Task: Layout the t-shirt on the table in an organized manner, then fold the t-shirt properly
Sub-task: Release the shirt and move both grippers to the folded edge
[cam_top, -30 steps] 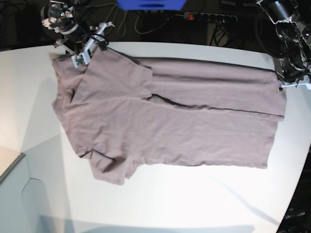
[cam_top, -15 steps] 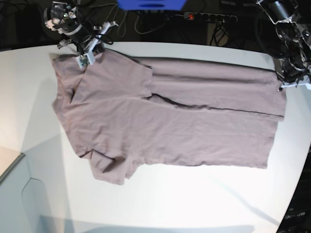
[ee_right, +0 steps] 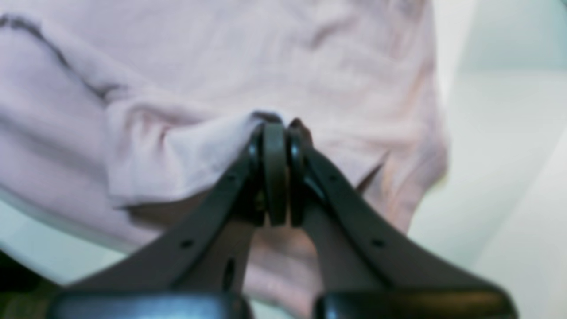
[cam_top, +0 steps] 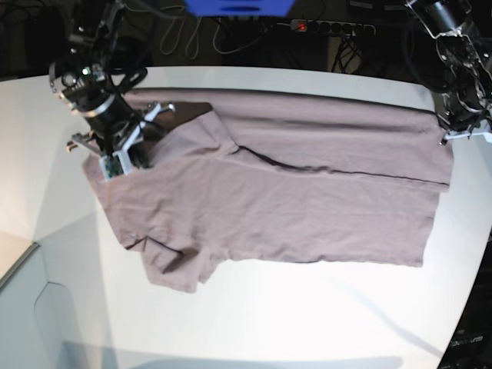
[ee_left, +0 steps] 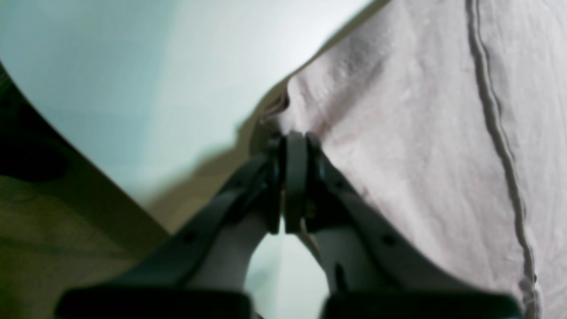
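Lying rumpled, mauve-brown t-shirt (cam_top: 292, 192), long crease, sleeve folded over

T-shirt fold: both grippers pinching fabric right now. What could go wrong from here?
1. The right gripper pinches a bunched wad of the t-shirt, so several layers may drag and crease.
2. The left gripper holds only the hem corner near the table edge; thin fabric could slip out.

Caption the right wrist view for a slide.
Right gripper shut on a bunched fold of the mauve t-shirt, lifted above the white table.
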Motion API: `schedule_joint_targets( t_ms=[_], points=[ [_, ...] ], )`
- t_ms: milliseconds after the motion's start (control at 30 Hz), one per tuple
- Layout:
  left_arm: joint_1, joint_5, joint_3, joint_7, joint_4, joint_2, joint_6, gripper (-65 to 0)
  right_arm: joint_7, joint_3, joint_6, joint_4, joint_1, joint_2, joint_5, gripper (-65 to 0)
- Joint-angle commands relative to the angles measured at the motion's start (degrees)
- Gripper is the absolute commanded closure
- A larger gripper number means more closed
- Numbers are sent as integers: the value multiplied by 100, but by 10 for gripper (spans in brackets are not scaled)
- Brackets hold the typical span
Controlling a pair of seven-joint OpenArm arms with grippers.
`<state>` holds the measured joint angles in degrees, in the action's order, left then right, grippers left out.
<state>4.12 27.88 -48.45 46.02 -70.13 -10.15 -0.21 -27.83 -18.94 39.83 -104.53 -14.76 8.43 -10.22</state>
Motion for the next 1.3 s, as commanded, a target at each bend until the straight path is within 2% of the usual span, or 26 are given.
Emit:
schedule_joint_targets(
  t_ms=[0, 233, 433, 633, 800, 867, 967, 1067, 1167, 1267],
  points=[
    [-47, 30, -21, -70, -112, -88, -19, -1, 124, 8, 17, -22, 162, -21, 59, 0],
    [-47, 30, -30, -70, -112, -88, -19, -1, 124, -27, 17, 743, 1094, -38, 59, 0],
    [-38, 30, -30, -61, -112, -88, -19, -1, 124, -36, 17, 1526, 1639, -214, 50, 0],
    [-38, 30, -30, -79, -112, -88, -19, -1, 124, -326, 17, 1701, 2008, -284, 50, 0],
    [-47, 30, -30, -79, -112, -88, -19, -1, 124, -317, 17, 1728, 2149, -293, 50, 0],
    [-47, 30, -30, -61, -112, -88, -19, -1, 124, -317, 17, 1798, 2140, -284, 50, -49],
    [-47, 30, -30, -44, -112, -88, -19, -2, 133, -308, 17, 2027, 2123, -311, 59, -160],
    [-47, 30, -21, -44, -112, -88, -10, -60, 159, -335, 17, 2123, 2105, -320, 59, -243],
    [-47, 30, -4, -44, -121, -97, -10, -195, 168, -335, 17, 2079, 2096, -320, 59, -285],
    [-21, 30, -30, -44, -332, -97, -10, -352, 168, -326, 17, 2097, 2114, -469, 59, -292]
  ],
)
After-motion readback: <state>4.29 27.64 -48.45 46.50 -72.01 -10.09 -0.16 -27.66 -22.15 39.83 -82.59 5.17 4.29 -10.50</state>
